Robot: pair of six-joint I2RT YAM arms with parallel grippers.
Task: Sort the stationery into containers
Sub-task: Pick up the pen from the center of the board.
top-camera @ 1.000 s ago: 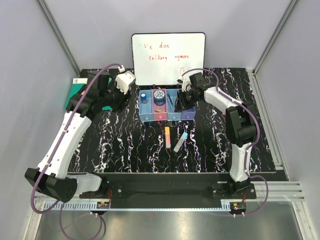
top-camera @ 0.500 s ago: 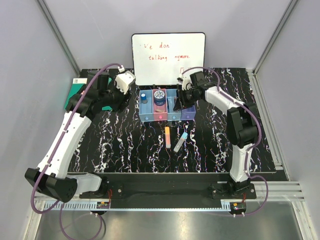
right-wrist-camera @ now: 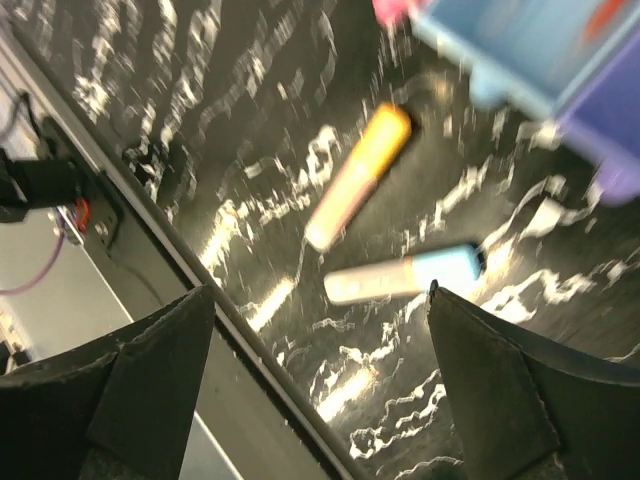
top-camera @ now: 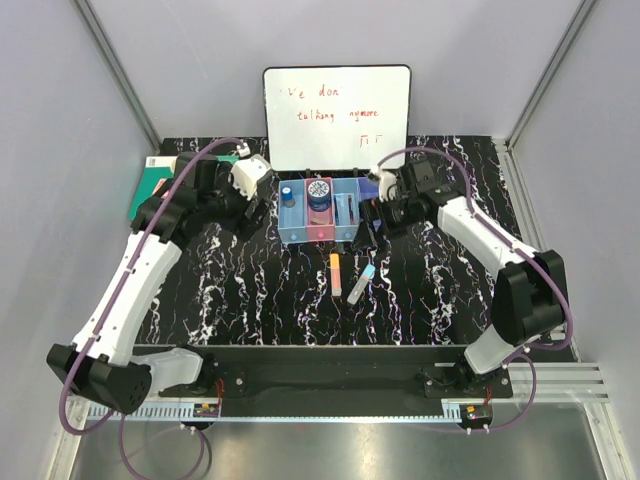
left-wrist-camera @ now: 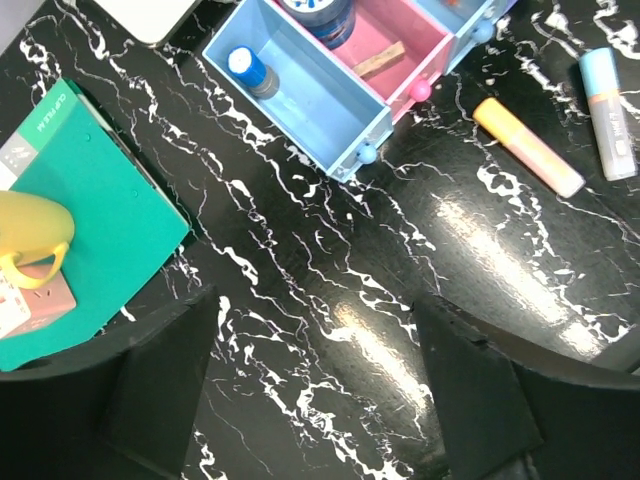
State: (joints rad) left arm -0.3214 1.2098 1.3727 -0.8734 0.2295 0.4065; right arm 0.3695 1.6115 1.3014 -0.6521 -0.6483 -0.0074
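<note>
The containers (top-camera: 300, 238) are a joined row of blue, pink, blue and purple bins at the back of the mat. A round blue jar (top-camera: 319, 192) stands in the pink bin (left-wrist-camera: 390, 40). A small blue-capped bottle (left-wrist-camera: 252, 72) stands in the left blue bin (left-wrist-camera: 310, 110). A thin dark-red pen (top-camera: 349, 208) lies in the third bin. The orange marker (top-camera: 335, 273) and the light-blue marker (top-camera: 361, 283) lie loose on the mat in front. My left gripper (left-wrist-camera: 315, 380) is open and empty, left of the row. My right gripper (right-wrist-camera: 320, 390) hovers open and empty by the row's right end, over both markers.
A whiteboard (top-camera: 337, 115) stands behind the bins. A green folder (left-wrist-camera: 90, 220) lies at the far left with a yellow cup (left-wrist-camera: 30, 235) and a pink cube (left-wrist-camera: 45, 300) on it. The mat's front edge and a metal rail (right-wrist-camera: 150, 250) show at the left of my right wrist view.
My right gripper has opened and pulled away to the right from the third bin, leaving the dark-red pen there. My left gripper has opened wider and shifted slightly.
</note>
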